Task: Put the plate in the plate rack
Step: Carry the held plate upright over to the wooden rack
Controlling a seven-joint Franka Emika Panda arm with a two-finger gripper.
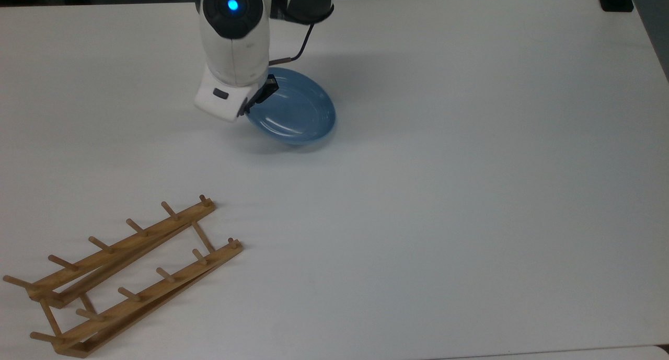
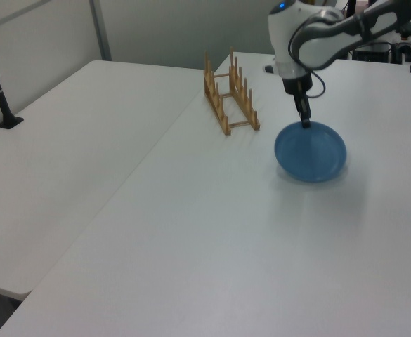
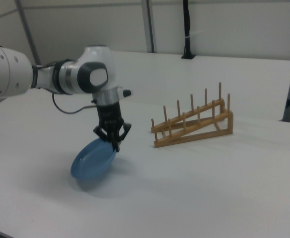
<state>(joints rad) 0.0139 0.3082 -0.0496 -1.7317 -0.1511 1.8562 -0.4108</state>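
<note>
A white robot arm's two-finger gripper point(image 3: 114, 142) has its jaws clamped on the rim of a light-blue plate point(image 3: 92, 159) (the grip is at the plate's 12 o'clock edge in the left view). The plate hangs tilted above the white table point(image 1: 444, 193), its low edge near the surface. The wooden plate rack point(image 1: 123, 276) stands well apart, toward 7 o'clock from the plate in the top view.
</note>
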